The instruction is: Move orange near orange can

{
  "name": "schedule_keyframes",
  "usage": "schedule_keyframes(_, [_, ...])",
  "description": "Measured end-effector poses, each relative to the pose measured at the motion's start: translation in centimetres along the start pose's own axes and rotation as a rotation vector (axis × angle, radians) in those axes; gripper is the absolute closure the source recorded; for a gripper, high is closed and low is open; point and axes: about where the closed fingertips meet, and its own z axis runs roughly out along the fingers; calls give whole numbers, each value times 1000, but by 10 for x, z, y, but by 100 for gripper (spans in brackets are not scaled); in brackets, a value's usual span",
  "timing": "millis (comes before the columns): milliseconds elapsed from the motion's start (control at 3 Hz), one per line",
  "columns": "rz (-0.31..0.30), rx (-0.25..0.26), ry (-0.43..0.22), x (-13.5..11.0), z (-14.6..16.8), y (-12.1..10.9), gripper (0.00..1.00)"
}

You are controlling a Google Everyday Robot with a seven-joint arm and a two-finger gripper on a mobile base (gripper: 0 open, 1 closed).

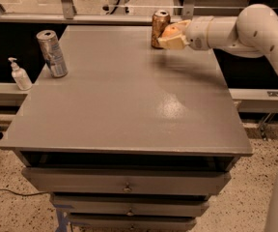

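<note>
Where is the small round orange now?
Camera view: the small round orange is held in the gripper at the grey table's far edge, just right of the upright orange-brown can.

One camera looks down from high over the near edge of the tabletop, facing across it; the pincer, gripping the orange, sits upper right.
</note>
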Motion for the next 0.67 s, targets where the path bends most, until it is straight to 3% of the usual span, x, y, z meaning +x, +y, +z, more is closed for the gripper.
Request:
schedule_keyframes(333, [-10, 21, 33, 16, 14, -10, 100])
schedule_keyframes(667, [-4, 56, 63, 31, 16, -17, 81])
